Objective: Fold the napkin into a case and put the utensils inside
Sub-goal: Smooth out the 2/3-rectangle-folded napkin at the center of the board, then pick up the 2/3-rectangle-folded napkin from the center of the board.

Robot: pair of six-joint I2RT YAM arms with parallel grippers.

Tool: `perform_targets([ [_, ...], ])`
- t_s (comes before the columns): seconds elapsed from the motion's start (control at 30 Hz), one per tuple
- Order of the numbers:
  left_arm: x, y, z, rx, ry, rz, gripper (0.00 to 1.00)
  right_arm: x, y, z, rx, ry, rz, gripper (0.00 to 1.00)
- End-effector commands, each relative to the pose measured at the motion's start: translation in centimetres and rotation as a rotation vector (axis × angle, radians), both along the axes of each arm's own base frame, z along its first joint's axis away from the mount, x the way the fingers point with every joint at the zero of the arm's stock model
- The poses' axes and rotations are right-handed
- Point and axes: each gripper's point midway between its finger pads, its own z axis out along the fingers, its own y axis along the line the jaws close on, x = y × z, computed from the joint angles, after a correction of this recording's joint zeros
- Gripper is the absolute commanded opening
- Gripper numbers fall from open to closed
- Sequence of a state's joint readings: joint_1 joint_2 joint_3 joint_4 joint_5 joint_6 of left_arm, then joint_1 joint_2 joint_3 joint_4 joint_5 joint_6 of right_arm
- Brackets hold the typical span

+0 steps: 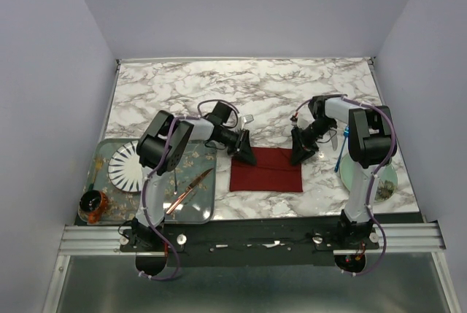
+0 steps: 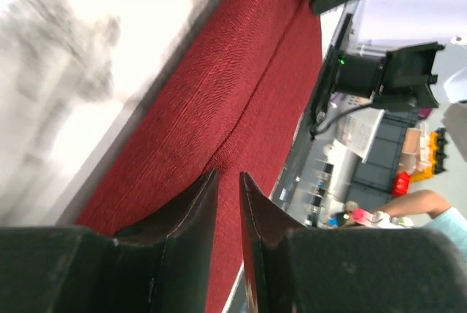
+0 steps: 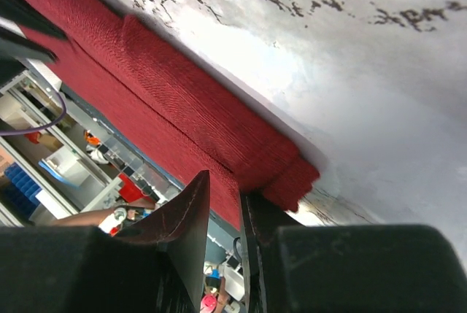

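Two grippers, both on the napkin (image 1: pixel 266 171), which lies flat on the marble table (image 1: pixel 241 90) as a folded maroon rectangle. The left gripper (image 1: pixel 243 155) is at its far-left corner and the right gripper (image 1: pixel 298 155) at its far-right corner, so the cloth spans the space between them and runs toward the arm bases.

Left wrist view: fingers (image 2: pixel 191 207) almost together, only a thin slit, and a fold seam runs straight into it. Reads as clenched on the napkin's folded edge.

Right wrist view: same picture, narrow slit, with the upper layer's edge and a bunched corner right at the tips. Clamped on the napkin too.

A blue-handled utensil (image 1: pixel 341 151) sits just outboard of the right gripper, by the pale green plate (image 1: pixel 348 179). The copper knife (image 1: pixel 188 190) is on the tray (image 1: pixel 197 212), outboard of the left gripper and apart from the cloth.
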State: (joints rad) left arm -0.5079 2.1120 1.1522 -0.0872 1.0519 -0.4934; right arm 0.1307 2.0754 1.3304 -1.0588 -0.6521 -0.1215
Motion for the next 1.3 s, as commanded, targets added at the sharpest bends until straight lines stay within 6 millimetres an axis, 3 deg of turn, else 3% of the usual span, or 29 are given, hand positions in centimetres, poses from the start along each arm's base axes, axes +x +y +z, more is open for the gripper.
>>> perform_targets([
  [0.0,2.7,4.3,-4.3,0.218,-0.074,-0.006,0.33,-0.1,-1.0,-0.5,-0.041,-0.028,0.028,0.3],
  [0.03,3.7,4.3,-3.8,0.21,-0.124,-0.023,0.33,-0.2,-0.9,-0.4,-0.037,-0.027,0.029,0.3],
  [0.13,4.0,4.7,-2.7,0.208,-0.165,-0.07,0.33,-0.5,-0.7,-0.2,-0.019,-0.021,0.026,0.3],
  [0.23,3.2,3.7,0.2,0.126,-0.28,-0.151,0.39,-0.7,-0.5,-0.3,-0.012,-0.026,0.031,0.3],
  [0.3,3.1,3.0,3.0,0.08,-0.426,-0.199,0.43,-1.0,-0.4,-0.4,-0.005,-0.021,0.03,0.3],
  [0.33,2.3,2.9,3.2,0.091,-0.468,-0.217,0.44,-1.1,-0.2,-0.5,-0.002,-0.022,0.032,0.3],
  [0.37,3.0,2.3,5.7,0.066,-0.602,-0.208,0.46,-1.1,0.0,-0.4,0.002,-0.023,0.033,0.3],
  [0.4,3.1,2.2,6.4,0.066,-0.68,-0.215,0.5,-1.1,0.1,-0.3,0.003,-0.027,0.035,0.3],
  [0.43,1.7,2.0,6.1,0.08,-0.728,-0.246,0.51,-1.2,0.3,-0.4,0.004,-0.03,0.041,0.3],
  [0.47,2.4,2.1,7.6,0.111,-0.867,-0.241,0.52,-1.2,0.3,-0.3,0.001,-0.033,0.041,0.3],
  [0.5,2.4,2.3,7.6,0.138,-0.977,-0.282,0.52,-1.2,0.4,-0.3,-0.003,-0.037,0.043,0.3],
  [0.53,1.0,2.9,6.2,0.17,-1.024,-0.331,0.52,-1.1,0.3,-0.4,-0.004,-0.044,0.044,0.3],
  [0.57,1.0,2.3,7.5,0.193,-1.17,-0.338,0.52,-1.1,0.2,-0.5,-0.011,-0.049,0.047,0.3],
  [0.6,0.4,2.1,7.3,0.204,-1.235,-0.367,0.54,-1.1,0.2,-0.4,-0.015,-0.053,0.05,0.3],
  [0.63,-0.8,2.8,5.6,0.228,-1.296,-0.44,0.54,-1.0,0.2,-0.5,-0.016,-0.055,0.051,0.3],
  [0.67,-1.6,1.6,6.7,0.201,-1.397,-0.458,0.55,-0.9,0.1,-0.5,-0.022,-0.06,0.054,0.3],
  [0.77,-2.8,1.6,5.4,0.228,-1.514,-0.526,0.57,-0.8,0.0,-0.6,-0.028,-0.07,0.061,0.3],
  [0.83,-4.2,1.5,4.2,0.237,-1.522,-0.583,0.57,-0.8,0.0,-0.7,-0.03,-0.07,0.068,0.3],
  [1.1,-5.8,0.7,0.6,0.277,-1.629,-0.755,0.58,-0.4,-0.2,-1.1,-0.056,-0.09,0.106,0.3],
  [1.27,-6.5,0.8,-1.5,0.31,-1.649,-0.881,0.51,0.1,0.0,-1.1,-0.067,-0.1,0.123,0.3],
])
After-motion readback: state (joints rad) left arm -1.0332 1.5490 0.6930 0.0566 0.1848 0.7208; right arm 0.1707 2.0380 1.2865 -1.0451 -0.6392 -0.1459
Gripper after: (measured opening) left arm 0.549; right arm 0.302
